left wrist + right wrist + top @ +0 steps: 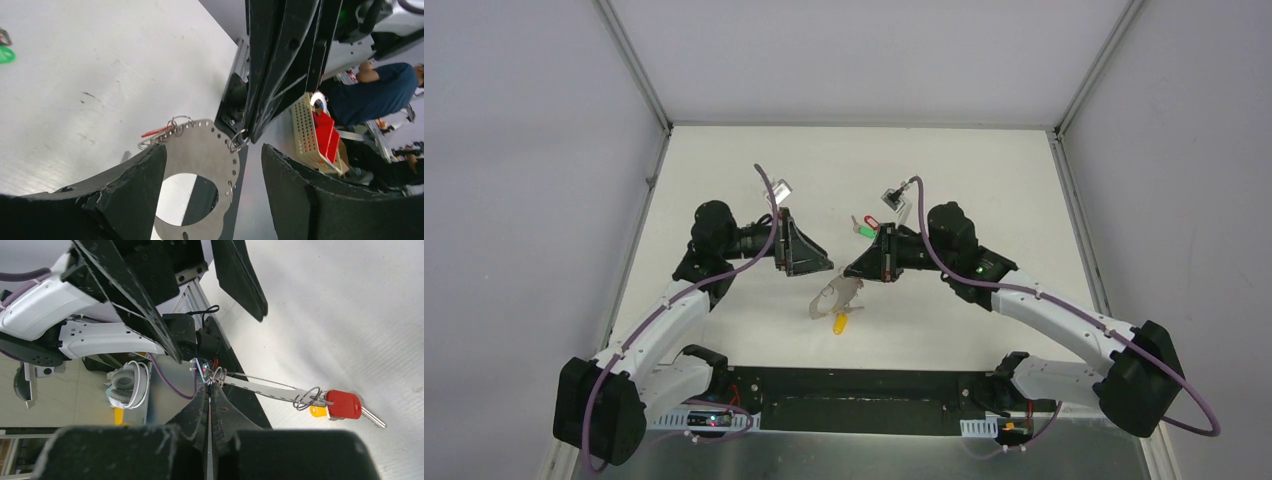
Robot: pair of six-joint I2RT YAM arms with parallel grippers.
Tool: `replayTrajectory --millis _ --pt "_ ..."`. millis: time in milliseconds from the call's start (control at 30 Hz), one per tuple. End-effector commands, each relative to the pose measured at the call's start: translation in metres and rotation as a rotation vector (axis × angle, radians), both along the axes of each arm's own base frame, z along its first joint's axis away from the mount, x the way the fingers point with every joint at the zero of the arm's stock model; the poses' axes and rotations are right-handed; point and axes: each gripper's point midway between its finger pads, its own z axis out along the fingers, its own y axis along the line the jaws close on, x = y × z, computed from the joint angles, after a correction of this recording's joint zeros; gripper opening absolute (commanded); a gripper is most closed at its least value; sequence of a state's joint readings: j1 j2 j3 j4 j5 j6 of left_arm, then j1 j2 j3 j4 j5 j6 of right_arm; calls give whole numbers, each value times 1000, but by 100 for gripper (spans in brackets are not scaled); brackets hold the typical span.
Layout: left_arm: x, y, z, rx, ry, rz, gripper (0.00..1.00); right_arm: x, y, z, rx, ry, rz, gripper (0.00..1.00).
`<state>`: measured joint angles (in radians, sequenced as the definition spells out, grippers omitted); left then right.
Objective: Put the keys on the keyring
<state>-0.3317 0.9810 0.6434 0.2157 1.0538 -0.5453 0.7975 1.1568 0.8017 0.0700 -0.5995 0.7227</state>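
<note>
Left tool (212, 150), on its own wrist cam: fingers spread wide, pinching nothing. The keyring (831, 297) shows in the gap btw them; can't tell if it touches either one. The keyring here is a flat grey metal ring w/ a big ctr opening and small holes round its rim. It sits tilted near ctr of the top view, and whether its low end meets the counter (964, 170) is unclear. A yellow-tagged key (839, 323) and a red-tagged key (344, 404) sit on small wire loops at its rim, so those two look done. A green-tagged key (865, 232) and a second red-tagged key (871, 221) lie loose on the counter just above ctr. Right tool (210, 389): fingers pressed together on the keyring's rim, carrying it edge-on.

Step in hand, prob.: btw keys, ring held ready, left tool free. Next move calls for the left tool to close on the ring and take it over, w/ the right tool then letting go.
</note>
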Motion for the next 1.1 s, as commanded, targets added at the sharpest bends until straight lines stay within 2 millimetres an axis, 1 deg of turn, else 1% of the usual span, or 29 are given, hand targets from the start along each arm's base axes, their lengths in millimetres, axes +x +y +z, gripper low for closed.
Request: replayTrajectory --millis 0,67,200,367,500,667,933,1000,1067 --pt "-23 0 34 -147 -199 -108 70 -5 -1 31 96 -173 38 0" --pt "-27 1 32 -170 -197 -107 69 -9 -2 36 126 -216 54 0" --pt "-31 2 29 -209 -199 -97 63 -13 -3 45 175 -274 72 0" --pt "-35 -1 22 -216 -187 -117 51 -18 -2 50 200 -299 107 0" --pt "-35 -2 21 -216 -206 -121 47 -22 -1 54 218 -312 132 0" --pt "-41 -5 21 -218 -211 -146 46 -23 1 55 220 -304 144 0" --pt "-55 -19 16 -219 -180 -207 45 -23 5 55 224 -292 152 0" --pt "-56 -22 16 -221 -184 -212 41 -23 5 55 224 -291 153 0" --pt "-58 -23 16 -221 -189 -217 34 -23 5 55 225 -288 155 0"
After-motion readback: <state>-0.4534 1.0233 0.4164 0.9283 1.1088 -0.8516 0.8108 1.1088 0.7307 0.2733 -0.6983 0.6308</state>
